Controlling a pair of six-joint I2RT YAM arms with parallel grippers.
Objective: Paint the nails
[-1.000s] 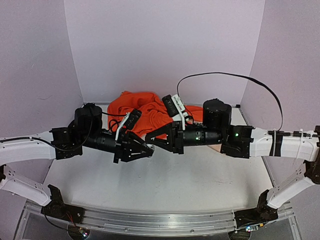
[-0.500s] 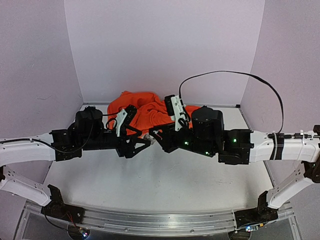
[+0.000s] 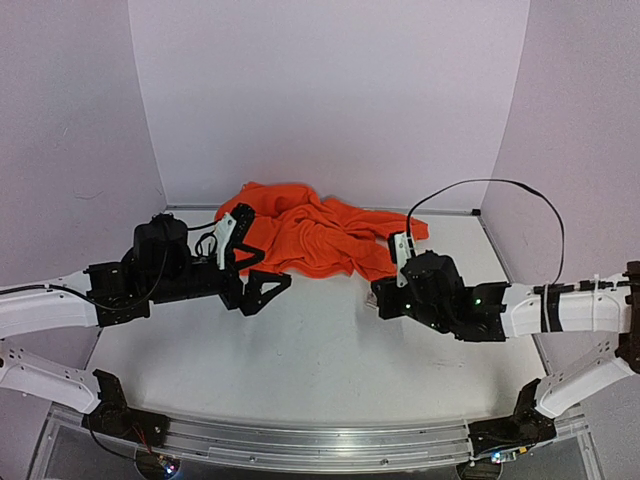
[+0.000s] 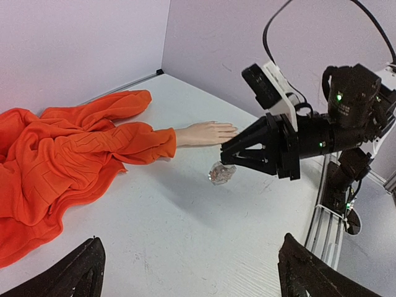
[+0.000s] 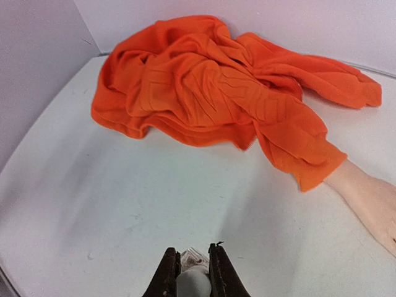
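The right hand (image 5: 193,255) clenches a small clear glassy bottle (image 4: 221,173) just beside the smooth peach mannequin fingers (image 4: 213,132). Their tiny nails (image 4: 231,130) rest on the matte white tabletop (image 4: 154,216), past a ribbed orange sleeve (image 4: 124,141). The left hand (image 4: 192,281) gapes, released.

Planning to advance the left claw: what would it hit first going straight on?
Likely the right claw and the bottle it holds, beside the mannequin hand; depth is unclear.
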